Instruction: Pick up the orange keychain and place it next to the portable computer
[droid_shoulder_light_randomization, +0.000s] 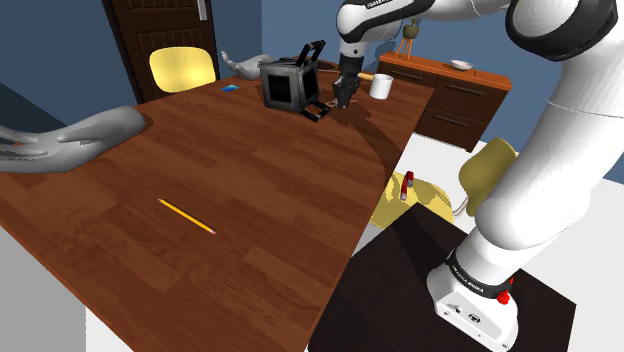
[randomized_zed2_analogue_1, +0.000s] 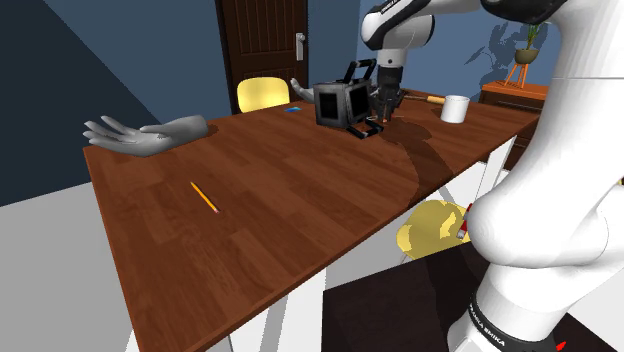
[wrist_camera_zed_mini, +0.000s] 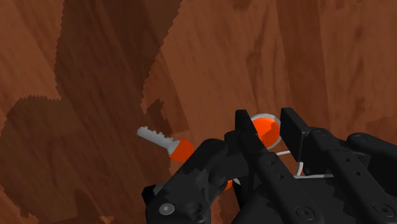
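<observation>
Claw (wrist_camera_zed_mini: 268, 125) tight on orange keychain (wrist_camera_zed_mini: 264, 130), portable computer and white mug close by.

Table: long reddish-brown wooden table (droid_shoulder_light_randomization: 250, 170), smooth, visibly grained, faint sheen.
Keychain: round orange keychain (wrist_camera_zed_mini: 264, 126) glossy; its grey key (wrist_camera_zed_mini: 153, 135) matt.

One brand mark, on the robot
We read "FRANKA EMIKA" in small dark letters on the arm base (droid_shoulder_light_randomization: 468, 288), lower right of the shoulder view; the small marks at top centre we cannot make out.
</observation>
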